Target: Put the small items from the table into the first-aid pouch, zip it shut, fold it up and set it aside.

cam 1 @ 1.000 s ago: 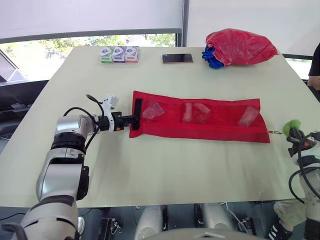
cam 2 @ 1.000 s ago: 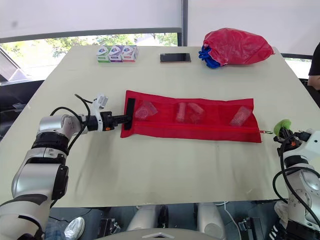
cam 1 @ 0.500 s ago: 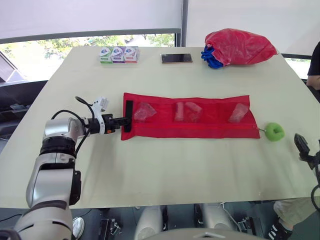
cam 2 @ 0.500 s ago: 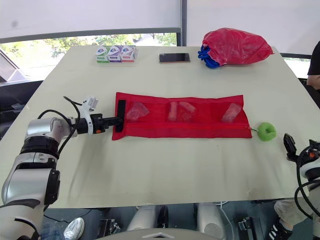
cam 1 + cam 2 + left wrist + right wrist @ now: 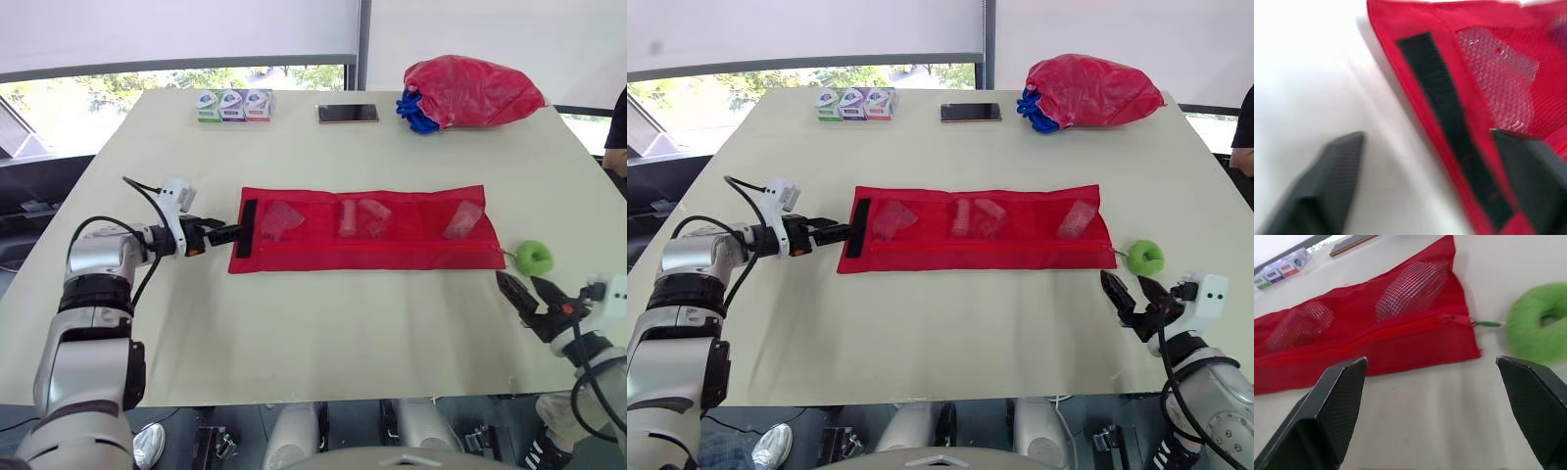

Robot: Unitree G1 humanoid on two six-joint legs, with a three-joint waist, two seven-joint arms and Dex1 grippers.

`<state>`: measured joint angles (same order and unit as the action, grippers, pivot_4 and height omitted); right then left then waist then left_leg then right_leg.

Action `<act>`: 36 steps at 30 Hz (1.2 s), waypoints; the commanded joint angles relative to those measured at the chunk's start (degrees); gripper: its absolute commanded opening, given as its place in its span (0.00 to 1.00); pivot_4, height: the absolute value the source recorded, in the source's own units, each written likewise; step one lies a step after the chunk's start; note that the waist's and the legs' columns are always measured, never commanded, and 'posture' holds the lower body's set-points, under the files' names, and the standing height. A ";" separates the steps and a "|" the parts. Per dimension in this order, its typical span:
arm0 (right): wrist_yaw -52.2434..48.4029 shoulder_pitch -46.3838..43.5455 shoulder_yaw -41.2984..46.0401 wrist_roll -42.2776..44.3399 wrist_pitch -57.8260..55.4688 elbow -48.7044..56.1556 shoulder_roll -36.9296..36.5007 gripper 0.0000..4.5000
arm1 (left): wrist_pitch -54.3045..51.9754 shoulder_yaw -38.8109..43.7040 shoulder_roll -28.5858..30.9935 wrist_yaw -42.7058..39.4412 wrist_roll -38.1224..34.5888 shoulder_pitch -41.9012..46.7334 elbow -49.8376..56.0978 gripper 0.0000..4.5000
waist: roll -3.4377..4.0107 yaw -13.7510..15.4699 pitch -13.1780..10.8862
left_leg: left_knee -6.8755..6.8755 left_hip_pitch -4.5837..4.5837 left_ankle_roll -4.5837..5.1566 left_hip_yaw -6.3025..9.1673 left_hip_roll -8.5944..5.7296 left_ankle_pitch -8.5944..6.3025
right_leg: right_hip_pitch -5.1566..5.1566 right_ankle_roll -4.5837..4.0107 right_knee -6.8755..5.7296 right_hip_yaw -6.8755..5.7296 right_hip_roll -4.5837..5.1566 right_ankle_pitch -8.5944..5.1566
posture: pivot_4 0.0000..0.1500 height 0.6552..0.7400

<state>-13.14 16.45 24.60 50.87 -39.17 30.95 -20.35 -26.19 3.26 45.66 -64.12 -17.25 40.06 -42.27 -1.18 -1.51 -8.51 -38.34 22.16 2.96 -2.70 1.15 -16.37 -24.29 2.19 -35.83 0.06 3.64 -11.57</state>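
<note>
1. Lying flat on the bench (image 5: 323, 333), the first-aid pouch (image 5: 323, 253) holds pale items (image 5: 370, 217) in its mesh pockets (image 5: 1410, 284); what they are I cannot tell.
2. Left wrist view: its black strip (image 5: 1444, 112) lies between my left jaws, spread wide.
3. Head views: my right jaws gape near the green ring (image 5: 1525, 330).

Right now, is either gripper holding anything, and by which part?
Nothing is held. Left gripper: jaws open astride the first-aid pouch's black-strip end. Right gripper: jaws open, short of the green ring.
</note>
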 commanded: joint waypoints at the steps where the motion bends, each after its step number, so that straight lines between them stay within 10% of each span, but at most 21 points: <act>1: 2.98 -0.77 -1.42 -0.05 -1.21 2.41 0.22 1.00 | 5.93 0.68 0.93 -5.06 -0.51 0.48 6.76 0.99 | -0.11 0.83 0.06 | -0.03 0.21 0.00 -0.02 -0.02 0.00 | -0.18 -0.04 0.02 -0.14 0.14 0.03 | 1.00 1.00; 13: 11.79 -6.79 -1.70 2.00 -5.20 -2.13 3.24 1.00 | -0.79 -4.54 -2.36 -15.86 -10.39 -0.54 41.36 0.99 | -0.16 1.95 0.05 | -0.17 0.61 0.07 0.03 -0.24 0.00 | -0.36 -0.04 0.14 -0.73 0.02 0.06 | 1.00 1.00; 36: 25.33 -19.14 0.81 13.34 0.37 -12.12 17.29 1.00 | -3.95 -7.45 -2.64 -20.50 -15.85 2.13 51.29 0.99 | -0.20 0.25 0.08 | -0.32 0.42 0.04 -0.01 0.02 0.03 | -0.25 0.11 -0.03 1.10 -1.53 0.04 | 1.00 1.00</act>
<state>13.00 -1.91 25.61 63.26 -39.71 19.85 -3.67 -30.55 -4.83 42.96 -84.66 -31.90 41.02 6.57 -1.39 -1.26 -8.43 -38.66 22.58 3.01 -2.72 1.17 -16.34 -24.54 2.30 -35.86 1.22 2.07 -11.52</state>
